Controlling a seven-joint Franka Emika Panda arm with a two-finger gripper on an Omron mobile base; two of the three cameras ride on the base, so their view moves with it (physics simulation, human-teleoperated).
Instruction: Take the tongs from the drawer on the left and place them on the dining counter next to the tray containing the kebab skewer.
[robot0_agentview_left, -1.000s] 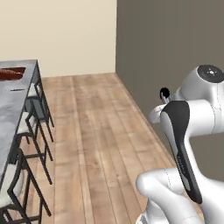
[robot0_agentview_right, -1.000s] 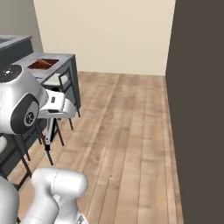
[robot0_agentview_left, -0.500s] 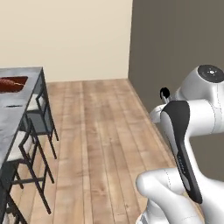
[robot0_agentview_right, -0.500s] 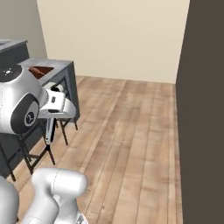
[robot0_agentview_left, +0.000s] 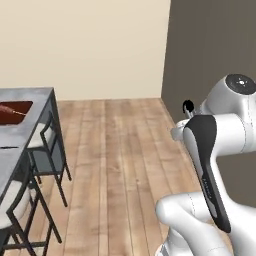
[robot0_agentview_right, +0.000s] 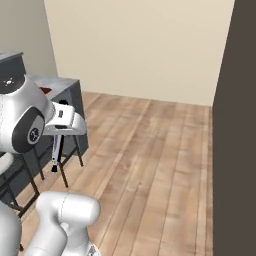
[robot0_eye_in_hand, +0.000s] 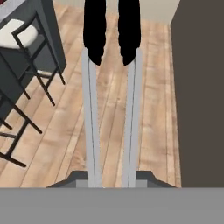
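A: What is the gripper (robot0_eye_in_hand: 112, 177) doing?

B: It is pinching the tongs (robot0_eye_in_hand: 111, 87) near their silvery end, its two fingers (robot0_eye_in_hand: 78, 178) pressing on the outer sides of the two metal arms. In the hand view the tongs are running up the middle of the picture, their dark tips pointing toward the wooden floor (robot0_eye_in_hand: 109, 109). In the right base view they are hanging down from the hand, beside the stools.

A: And where is the tray sitting?

B: The tray (robot0_agentview_left: 14, 112) is lying at the left, on the dining counter (robot0_agentview_left: 30, 95), well apart from the arm, with the kebab skewer (robot0_agentview_left: 11, 109) resting inside it. A white-seated stool (robot0_agentview_left: 42, 142) is standing just under the counter's near edge.
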